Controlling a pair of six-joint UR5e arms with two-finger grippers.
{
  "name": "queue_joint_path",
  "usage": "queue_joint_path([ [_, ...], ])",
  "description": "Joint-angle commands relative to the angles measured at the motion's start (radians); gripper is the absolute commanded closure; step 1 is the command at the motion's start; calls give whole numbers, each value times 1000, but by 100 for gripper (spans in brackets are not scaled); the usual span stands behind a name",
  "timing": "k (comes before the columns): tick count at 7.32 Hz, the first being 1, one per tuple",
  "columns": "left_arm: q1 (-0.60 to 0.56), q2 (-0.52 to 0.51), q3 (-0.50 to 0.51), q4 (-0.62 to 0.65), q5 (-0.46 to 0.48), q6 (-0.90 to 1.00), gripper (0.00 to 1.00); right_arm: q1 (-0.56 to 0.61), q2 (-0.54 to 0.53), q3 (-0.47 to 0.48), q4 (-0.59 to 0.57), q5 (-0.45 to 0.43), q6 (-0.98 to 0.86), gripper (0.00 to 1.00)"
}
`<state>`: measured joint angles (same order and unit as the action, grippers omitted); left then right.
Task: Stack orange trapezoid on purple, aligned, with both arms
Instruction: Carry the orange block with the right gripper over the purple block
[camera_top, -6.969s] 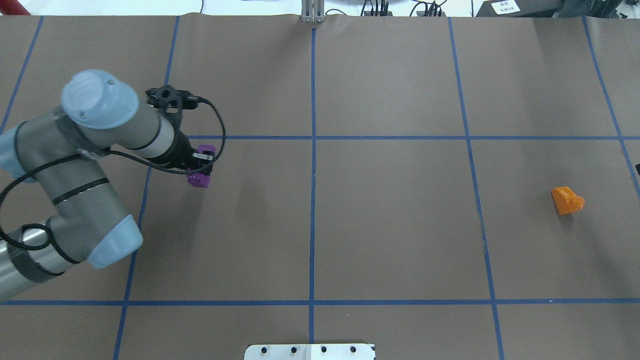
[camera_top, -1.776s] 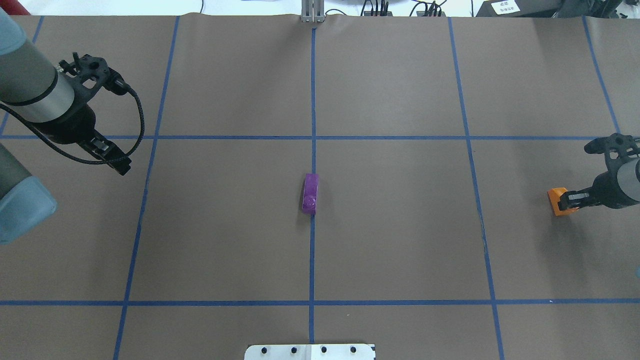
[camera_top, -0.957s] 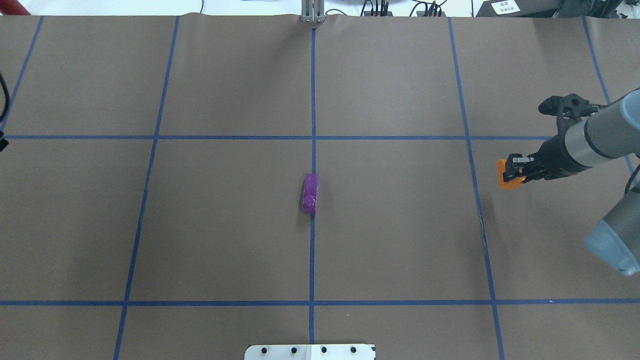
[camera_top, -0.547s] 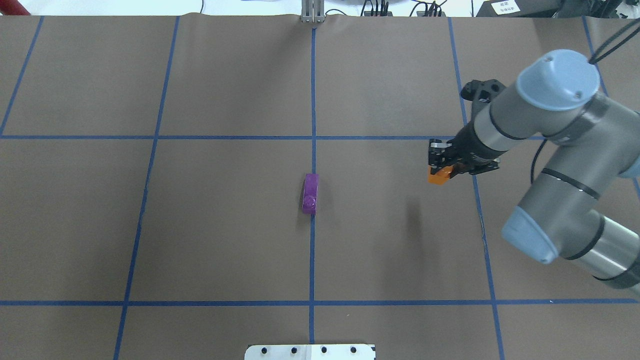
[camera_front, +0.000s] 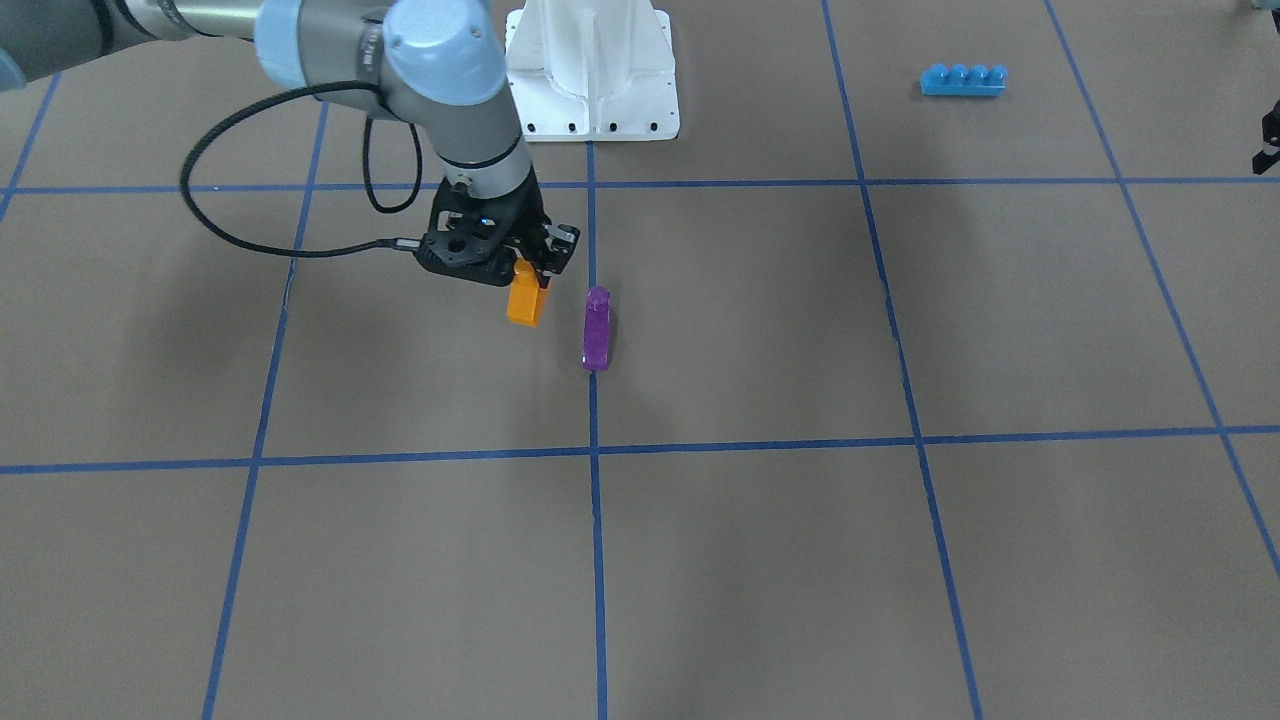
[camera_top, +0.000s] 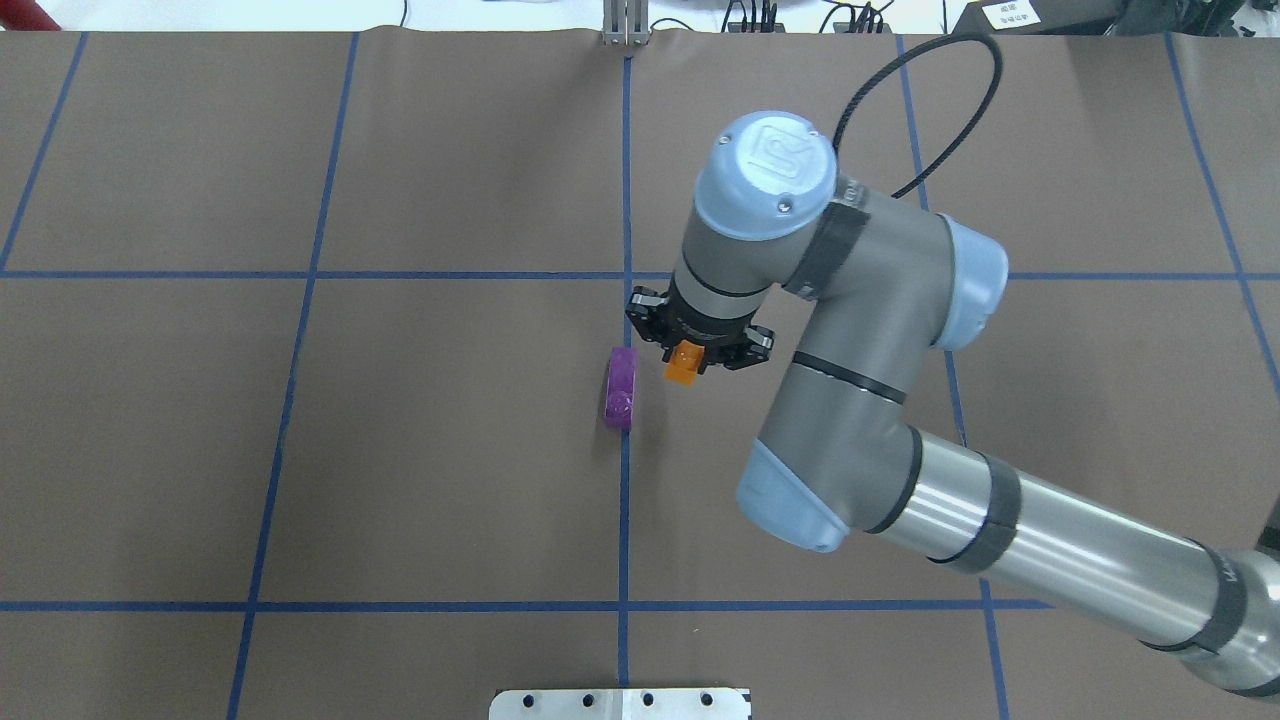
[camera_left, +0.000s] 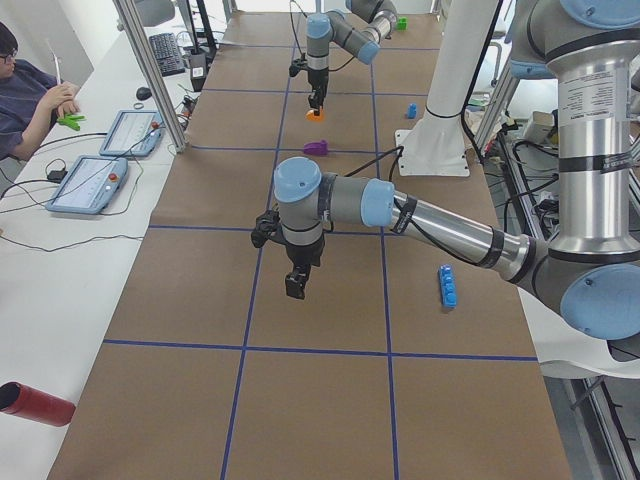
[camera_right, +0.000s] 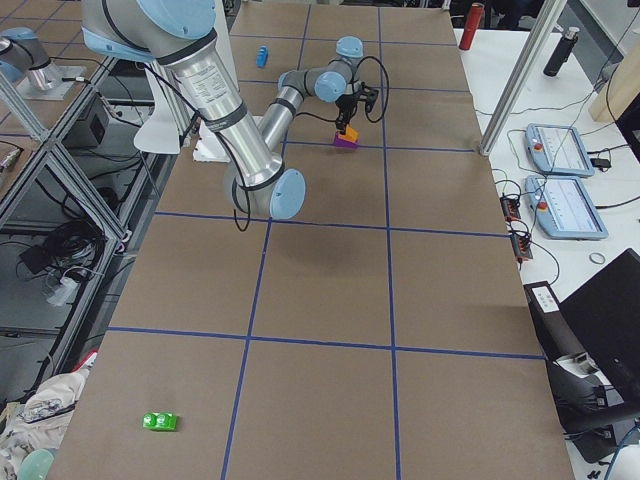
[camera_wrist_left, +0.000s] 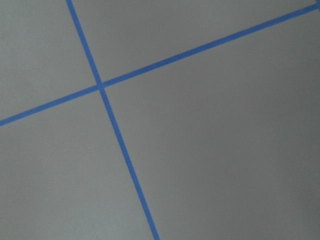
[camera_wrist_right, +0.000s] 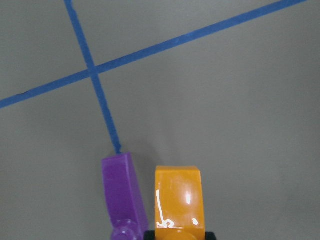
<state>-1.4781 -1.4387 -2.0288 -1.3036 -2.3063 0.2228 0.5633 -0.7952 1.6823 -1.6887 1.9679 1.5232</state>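
Observation:
The purple block (camera_top: 620, 388) sits on the table on the centre tape line; it also shows in the front view (camera_front: 596, 328) and the right wrist view (camera_wrist_right: 122, 195). My right gripper (camera_top: 690, 352) is shut on the orange trapezoid (camera_top: 683, 364) and holds it a little above the table, just right of the purple block and apart from it. The front view shows the orange block (camera_front: 526, 300) hanging under the gripper (camera_front: 530, 272); the right wrist view shows it too (camera_wrist_right: 177, 200). My left gripper (camera_left: 296, 283) hovers far from both blocks; it is wide open.
A long blue four-stud brick (camera_front: 962, 79) lies on my left side near the white pedestal (camera_front: 590, 70). A small blue block (camera_left: 411, 110) lies by the pedestal. A green block (camera_right: 159, 421) lies at the far right end. Blue tape lines grid the brown table.
My right arm has carried the orange trapezoid leftward from the right side to beside the purple block. The left arm withdrew out of the overhead view earlier.

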Motion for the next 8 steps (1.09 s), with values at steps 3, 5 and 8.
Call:
queue_joint_path([
  [3, -7, 24, 1, 0, -25, 7, 0, -66, 103, -121, -5, -69, 66, 100],
  [5, -7, 24, 5, 0, -47, 7, 0, -82, 103, -125, -5, -89, 66, 100],
  [8, -5, 23, 10, 0, -48, 6, 0, -91, 102, -127, -9, -104, 66, 100],
])
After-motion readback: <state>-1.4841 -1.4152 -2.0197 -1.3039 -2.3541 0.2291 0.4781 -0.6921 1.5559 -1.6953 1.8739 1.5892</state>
